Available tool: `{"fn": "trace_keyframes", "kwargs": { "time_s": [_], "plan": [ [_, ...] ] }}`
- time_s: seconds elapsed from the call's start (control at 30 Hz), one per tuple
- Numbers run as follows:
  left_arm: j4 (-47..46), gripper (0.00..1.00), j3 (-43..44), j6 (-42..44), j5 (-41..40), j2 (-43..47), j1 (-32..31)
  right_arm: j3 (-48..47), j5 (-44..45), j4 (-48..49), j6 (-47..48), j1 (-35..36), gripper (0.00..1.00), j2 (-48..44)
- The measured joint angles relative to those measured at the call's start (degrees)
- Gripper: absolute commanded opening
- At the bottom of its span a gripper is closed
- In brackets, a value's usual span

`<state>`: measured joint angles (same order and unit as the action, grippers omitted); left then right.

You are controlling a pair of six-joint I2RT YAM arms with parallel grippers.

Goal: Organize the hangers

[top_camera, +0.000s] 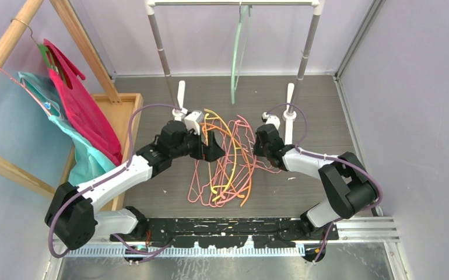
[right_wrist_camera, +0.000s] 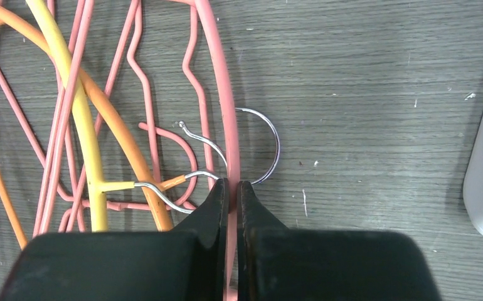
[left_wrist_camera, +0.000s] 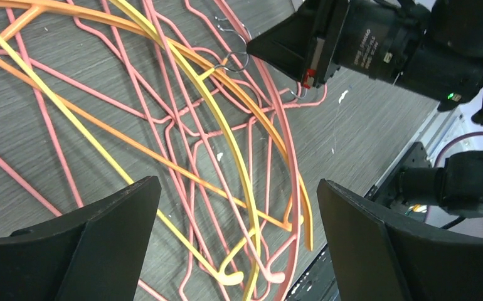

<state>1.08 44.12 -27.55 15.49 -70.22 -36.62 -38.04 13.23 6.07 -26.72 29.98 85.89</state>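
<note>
**Surroundings:** grey wood-grain desk (top_camera: 152, 192). White metal garment rail (top_camera: 234, 3) on two poles at the far side, with one pale grey-green hanger (top_camera: 237, 64) hung from its bar. Slanted wooden rack (top_camera: 12, 41) at far left carrying a magenta garment (top_camera: 85, 111) and a teal garment (top_camera: 88, 163), with a wooden tray (top_camera: 137, 105) below them.

**Task items:** tangled heap of bare hangers (top_camera: 228, 163) lying flat on the desk between the two arms. It holds thin pink wire hangers (right_wrist_camera: 54, 157), a thick orange hanger (right_wrist_camera: 120, 135) and a thick yellow hanger (right_wrist_camera: 69, 81), all overlapping.

**Left end effector** (left_wrist_camera: 239, 244) — jaws spread wide, holding nothing, poised over the heap's left side with hangers visible through the gap.

**Right end effector** (right_wrist_camera: 233, 188) — jaws pressed together on the rim of a thick pink plastic hanger (right_wrist_camera: 221, 88) at the heap's right edge. Silver wire hooks (right_wrist_camera: 267, 144) lie just beside the grip, and the orange and yellow hangers cross just to its left.
</note>
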Motion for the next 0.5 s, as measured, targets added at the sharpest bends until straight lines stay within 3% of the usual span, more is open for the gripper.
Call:
{"fn": "trace_keyframes", "kwargs": {
  "time_s": [0.5],
  "plan": [
    [3.5,0.97,1.5,4.9,-9.8,-1.2,-16.2,0.0,-2.1,-1.8,-1.3,-0.1,0.01,-6.2]
  ]
}}
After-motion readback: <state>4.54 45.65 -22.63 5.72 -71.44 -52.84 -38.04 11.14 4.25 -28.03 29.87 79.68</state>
